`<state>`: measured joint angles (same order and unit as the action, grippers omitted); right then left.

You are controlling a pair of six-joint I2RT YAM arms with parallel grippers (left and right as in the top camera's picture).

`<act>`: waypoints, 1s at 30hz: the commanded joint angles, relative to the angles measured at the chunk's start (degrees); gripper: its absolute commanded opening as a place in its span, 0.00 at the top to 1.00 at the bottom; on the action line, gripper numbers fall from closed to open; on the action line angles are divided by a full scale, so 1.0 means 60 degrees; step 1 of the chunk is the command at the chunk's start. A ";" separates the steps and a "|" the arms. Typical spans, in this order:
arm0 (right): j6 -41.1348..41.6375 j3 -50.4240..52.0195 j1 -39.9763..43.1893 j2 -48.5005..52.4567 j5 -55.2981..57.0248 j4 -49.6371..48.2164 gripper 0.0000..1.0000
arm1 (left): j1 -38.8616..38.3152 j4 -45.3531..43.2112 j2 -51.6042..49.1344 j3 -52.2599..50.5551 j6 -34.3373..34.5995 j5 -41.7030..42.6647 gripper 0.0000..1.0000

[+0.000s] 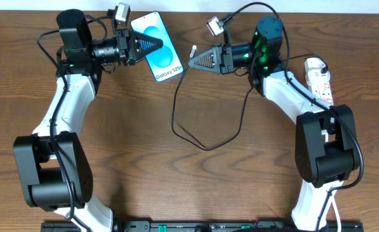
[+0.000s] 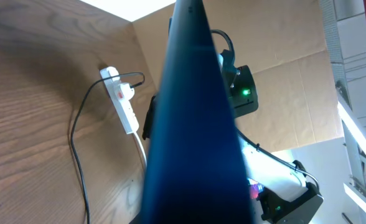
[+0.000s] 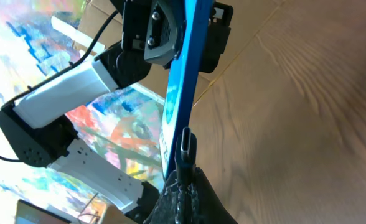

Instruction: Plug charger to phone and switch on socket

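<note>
Charger plug (image 3: 188,144), pinched in the right claw (image 1: 193,63), sits just right of the phone (image 1: 166,64) at its lower-right end, long axis slanting toward the upper left, left claw (image 1: 156,45) gripping the phone.

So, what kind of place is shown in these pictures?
Probably a robotics lab bench: a left arm and a right arm stand at a wooden table screened by cardboard sheets, with a Galaxy phone and a white power strip as test props.
</note>
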<state>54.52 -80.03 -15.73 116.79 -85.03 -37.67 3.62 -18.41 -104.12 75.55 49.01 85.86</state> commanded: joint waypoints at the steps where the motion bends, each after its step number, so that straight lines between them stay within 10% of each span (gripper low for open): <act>1: 0.0197 -0.0073 -0.0262 0.0091 0.0080 -0.0055 0.99 | -0.0036 -0.0091 0.0189 0.0047 -0.0240 0.0324 0.93; 30: -0.0965 -0.0044 -0.0630 0.0098 -0.0743 0.1759 0.99 | 0.0539 -0.0095 0.0189 0.0047 -0.0601 0.0328 0.93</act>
<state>53.54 -80.07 -19.00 116.79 -87.50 -29.63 5.17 -18.44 -104.12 75.55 47.24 86.91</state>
